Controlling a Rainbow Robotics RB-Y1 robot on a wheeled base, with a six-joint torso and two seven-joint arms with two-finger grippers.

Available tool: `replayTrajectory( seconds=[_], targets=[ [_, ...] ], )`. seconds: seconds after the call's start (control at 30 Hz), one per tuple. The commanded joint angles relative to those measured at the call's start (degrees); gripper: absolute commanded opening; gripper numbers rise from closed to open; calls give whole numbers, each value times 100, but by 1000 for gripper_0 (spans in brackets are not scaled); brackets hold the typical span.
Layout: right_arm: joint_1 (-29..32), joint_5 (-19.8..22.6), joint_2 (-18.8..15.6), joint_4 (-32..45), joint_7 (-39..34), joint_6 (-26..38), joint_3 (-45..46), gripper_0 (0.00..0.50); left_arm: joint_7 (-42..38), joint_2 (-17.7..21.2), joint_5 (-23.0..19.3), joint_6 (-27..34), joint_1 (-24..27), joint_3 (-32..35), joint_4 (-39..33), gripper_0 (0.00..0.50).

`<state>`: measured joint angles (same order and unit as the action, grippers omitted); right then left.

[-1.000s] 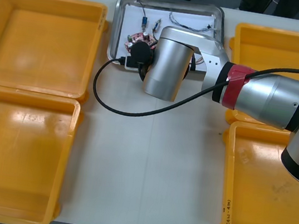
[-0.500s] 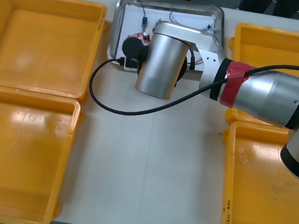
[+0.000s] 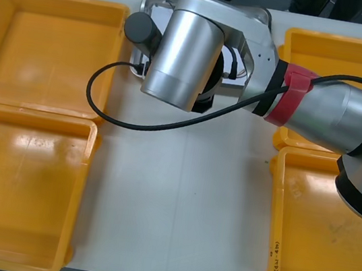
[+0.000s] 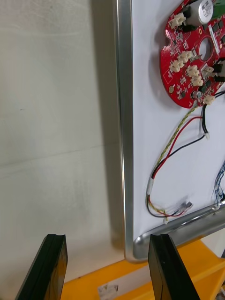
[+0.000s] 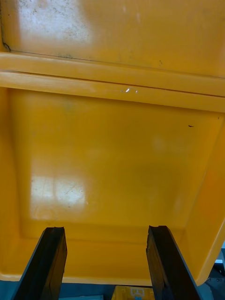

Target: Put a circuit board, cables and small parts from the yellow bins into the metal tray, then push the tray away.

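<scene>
Right gripper [image 4: 107, 240], spread and empty, hangs beside the tray [image 4: 124, 140] rim at the table's 12 o'clock. An off-centre shove could spin it, spilling the board [image 4: 180, 65]. Left gripper [image 5: 106, 230], spread too, hangs over a bin [image 5: 112, 154].

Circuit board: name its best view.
Right wrist view: the red circuit board lies plainly in the metal tray. In the front view the right arm hides it; the left wrist view faces a yellow bin.

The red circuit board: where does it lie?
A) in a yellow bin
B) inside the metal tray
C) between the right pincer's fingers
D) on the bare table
B: the circuit board lies on the white inside of the metal tray, apart from the open right pincer.
</scene>
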<state>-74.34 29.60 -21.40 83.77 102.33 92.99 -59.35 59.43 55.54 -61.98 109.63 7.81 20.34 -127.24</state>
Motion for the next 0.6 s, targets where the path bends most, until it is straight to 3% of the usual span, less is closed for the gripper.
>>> replayTrajectory(
  seconds=[0.03, 0.2, 0.53, 0.6],
  targets=[
    [271, 19, -31, 650, -179, 677, 758, 500, -124, 273, -42, 37, -78, 154, -126, 500],
    [631, 28, -128, 1476, -952, 1701, 1373, 500, -124, 273, -42, 37, -78, 154, -126, 500],
    [1387, 45, -418, 2812, -2068, 1701, 2261, 500, -124, 273, -42, 37, -78, 154, -126, 500],
    [1571, 212, -506, 3040, -2393, 1701, 2516, 500, -124, 273, -42, 37, -78, 154, -126, 500]
  ],
)
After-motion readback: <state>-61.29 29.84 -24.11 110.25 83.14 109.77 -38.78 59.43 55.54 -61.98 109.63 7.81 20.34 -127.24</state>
